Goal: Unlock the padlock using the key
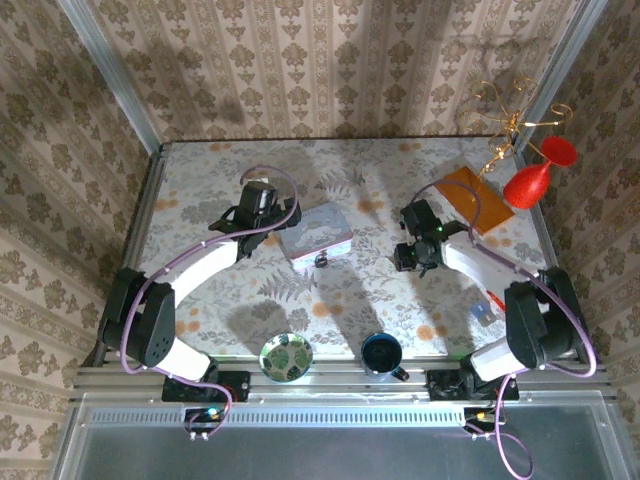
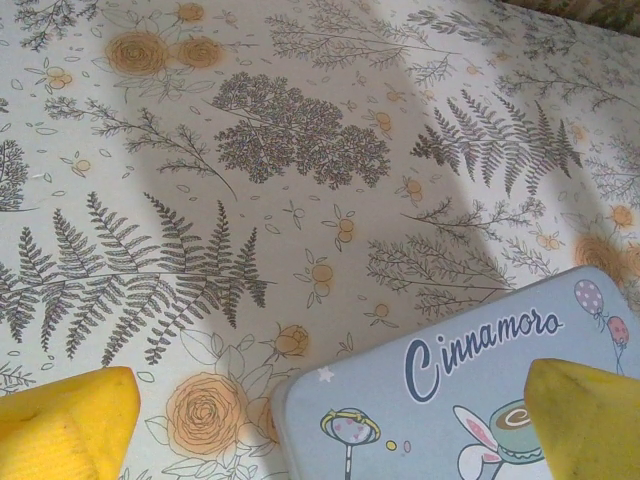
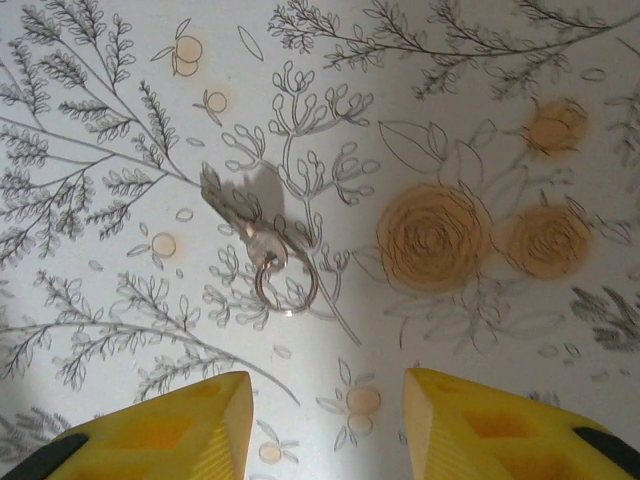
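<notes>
The padlock is a tiny dark lock hanging from the clasp on the front of the pale lavender tin. The silver key lies flat on the cloth with its wire ring, just ahead of my right gripper. That gripper is open, its yellow fingers hovering over bare cloth. In the top view the right gripper is right of the padlock. My left gripper is open by the tin's back left corner, with nothing between its fingers.
A green patterned bowl and a dark blue cup stand at the near edge. A red goblet, an orange sheet and a gold wire ornament sit at the back right. Small items lie by the right arm.
</notes>
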### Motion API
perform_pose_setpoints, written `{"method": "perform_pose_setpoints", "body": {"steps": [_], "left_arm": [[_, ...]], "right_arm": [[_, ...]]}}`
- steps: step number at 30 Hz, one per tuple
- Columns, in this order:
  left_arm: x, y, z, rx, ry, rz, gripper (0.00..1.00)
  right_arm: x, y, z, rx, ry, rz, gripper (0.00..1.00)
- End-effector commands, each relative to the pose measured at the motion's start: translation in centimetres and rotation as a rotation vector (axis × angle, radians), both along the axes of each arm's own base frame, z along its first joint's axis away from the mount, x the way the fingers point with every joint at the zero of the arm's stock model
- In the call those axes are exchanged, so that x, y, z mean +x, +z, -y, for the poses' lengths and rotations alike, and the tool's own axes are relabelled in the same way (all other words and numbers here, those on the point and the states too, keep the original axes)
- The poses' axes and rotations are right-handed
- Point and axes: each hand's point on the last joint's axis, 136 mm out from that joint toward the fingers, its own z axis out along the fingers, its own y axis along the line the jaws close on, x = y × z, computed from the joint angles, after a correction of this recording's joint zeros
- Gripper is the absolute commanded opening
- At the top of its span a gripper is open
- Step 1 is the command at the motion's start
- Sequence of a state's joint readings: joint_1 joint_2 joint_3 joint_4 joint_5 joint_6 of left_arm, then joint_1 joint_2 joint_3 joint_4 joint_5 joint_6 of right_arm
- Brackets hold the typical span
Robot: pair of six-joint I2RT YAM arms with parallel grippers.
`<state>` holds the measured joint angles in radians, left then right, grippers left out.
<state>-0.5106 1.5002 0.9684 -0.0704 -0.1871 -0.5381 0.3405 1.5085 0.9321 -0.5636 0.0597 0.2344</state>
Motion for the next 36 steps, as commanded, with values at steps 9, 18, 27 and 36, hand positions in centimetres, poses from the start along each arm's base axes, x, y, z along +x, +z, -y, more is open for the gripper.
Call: {"method": "perform_pose_setpoints", "body": {"steps": [9,18,27,36], "left_arm": [[-0.5,0.9,-0.6,0.014,-0.010,0.015,1.00],[-0.4,0.7,-1.0,0.005,0.001,0.007,1.00],[-0.5,0.6,-1.1,-0.022,0.015,-0.003,1.00],[-0.5,1.0,-1.4,-0.026,0.029,0.001,1.00]], "right_arm": [[3.8,-1.7,-2.3,0.050,0.176,-0.056,0.39],[3.7,-3.6,-2.3,0.038,0.186,-0.105,0.37],[2.2,-4.4,-2.4,0.059,0.195,-0.166,0.35],[1.3,-5.1,-2.5,0.036,0.196,-0.203,0.28]]}}
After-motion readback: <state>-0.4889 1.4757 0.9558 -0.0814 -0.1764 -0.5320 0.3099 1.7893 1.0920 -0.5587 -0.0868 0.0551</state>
